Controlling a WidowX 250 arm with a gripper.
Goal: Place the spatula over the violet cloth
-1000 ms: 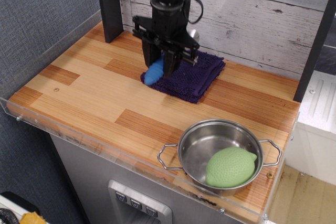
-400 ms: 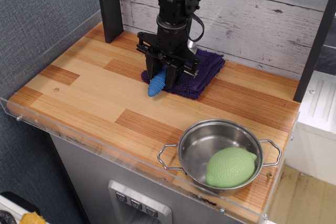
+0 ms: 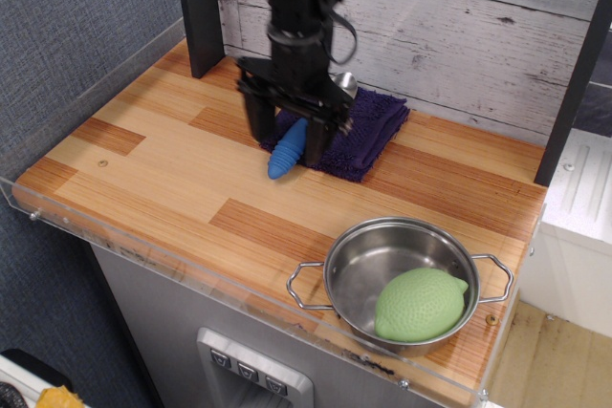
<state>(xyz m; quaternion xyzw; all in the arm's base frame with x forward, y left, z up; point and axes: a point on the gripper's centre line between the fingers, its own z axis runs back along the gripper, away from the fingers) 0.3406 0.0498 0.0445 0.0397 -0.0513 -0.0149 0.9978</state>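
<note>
the black robot hand (image 3: 290, 140) is hanging over the near left corner of the folded dark purple terry cloth (image 3: 368, 136), which is lying near the back edge of the wooden tabletop (image 3: 172, 174), about midway along it. the spoon-like spatula with the ribbed bright-blue handle (image 3: 287, 151) is sitting between the two fingers, its handle end poking out past the cloth's near edge onto bare wood and its shiny metal bowl showing just behind the hand, over the cloth. the fingers are standing apart on either side of the handle and seem not to be pinching it, so the hand is looking open, though motion blur is making this uncertain.

judging from this, the placing step is nearly finished: the spatula is resting partly on the cloth. the next move is probably calling for a straight lift clear of the handle without dragging it off the towel.

the hand is hiding the middle of the spatula, so where exactly it is touching the cloth is hard to tell. a steel pot (image 3: 397, 260) holding a green lemon-shaped object (image 3: 419, 303) is sitting at the near right corner, well apart.
</note>
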